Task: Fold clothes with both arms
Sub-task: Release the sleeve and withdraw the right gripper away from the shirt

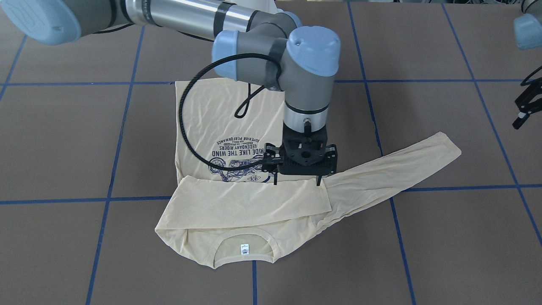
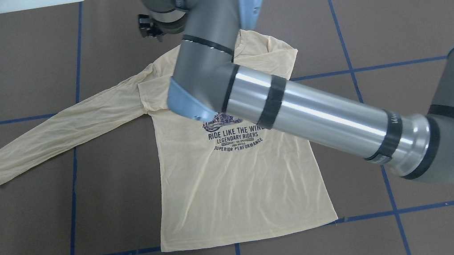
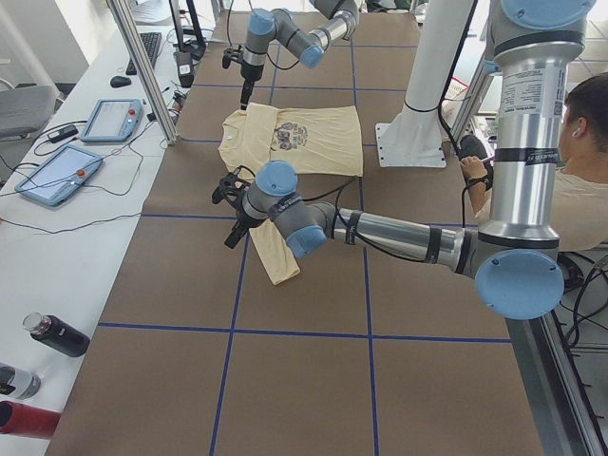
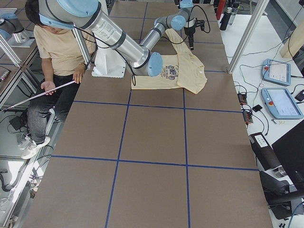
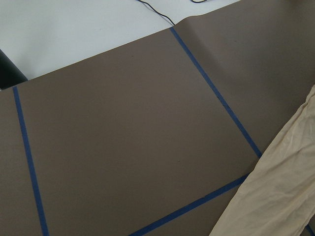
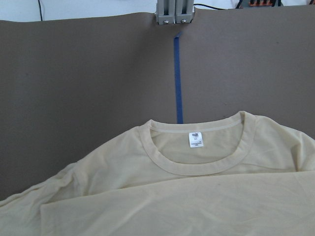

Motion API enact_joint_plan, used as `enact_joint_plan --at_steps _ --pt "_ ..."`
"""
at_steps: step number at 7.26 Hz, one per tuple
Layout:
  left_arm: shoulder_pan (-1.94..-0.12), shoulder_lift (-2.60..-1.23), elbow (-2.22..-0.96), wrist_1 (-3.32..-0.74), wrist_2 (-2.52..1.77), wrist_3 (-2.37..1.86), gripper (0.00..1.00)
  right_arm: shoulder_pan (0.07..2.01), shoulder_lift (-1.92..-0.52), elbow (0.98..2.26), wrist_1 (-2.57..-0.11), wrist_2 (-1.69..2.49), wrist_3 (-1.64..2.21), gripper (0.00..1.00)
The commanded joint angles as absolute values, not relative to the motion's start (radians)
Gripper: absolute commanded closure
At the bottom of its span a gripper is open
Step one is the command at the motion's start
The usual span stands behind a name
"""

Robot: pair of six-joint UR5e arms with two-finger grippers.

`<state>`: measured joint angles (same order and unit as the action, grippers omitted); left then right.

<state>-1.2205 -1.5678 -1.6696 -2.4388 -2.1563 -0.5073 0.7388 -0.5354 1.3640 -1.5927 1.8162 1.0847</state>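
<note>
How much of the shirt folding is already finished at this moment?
Done: one sleeve lies folded across the chest of the shirt. In hand: the right claw hangs open over the shirt. Left: the other sleeve lies stretched out, and the body is not yet folded.

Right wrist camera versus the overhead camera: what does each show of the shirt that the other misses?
Only the wrist view shows the white neck tag inside the ribbed neckline. Only the overhead shows the navy print, the bottom hem and the outstretched sleeve. Both show the cream shirt on the brown table with blue tape lines.
</note>
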Motion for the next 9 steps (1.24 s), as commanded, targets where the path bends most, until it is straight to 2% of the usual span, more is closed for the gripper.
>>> enact_joint_plan --at_steps 1,3,4,5,7,9 --pt "-1.12 -1.566 -1.541 -2.603 -2.063 -0.623 0.0 0.86 -0.891 1.738 -1.646 1.917 0.856 0.0" --pt "-1.086 -1.508 -1.488 -2.676 -1.996 -0.624 0.0 0.952 -1.139 1.94 -1.643 2.014 0.682 0.0" --pt "-1.075 -1.481 -1.456 -2.742 -1.982 -0.647 0.01 0.984 -1.232 2.0 -1.638 2.043 0.626 0.0" --pt "-1.053 -1.477 -1.418 -2.787 -1.965 -0.708 0.06 0.997 -1.315 2.05 -1.626 2.052 0.586 0.0" --pt "-0.952 -1.477 -1.401 -2.807 -1.885 -0.84 0.21 1.022 -1.383 2.079 -1.591 2.068 0.555 0.0" --pt "-0.934 -1.479 -1.393 -2.81 -1.876 -0.844 0.29 1.025 -1.39 2.079 -1.58 2.068 0.555 0.0"
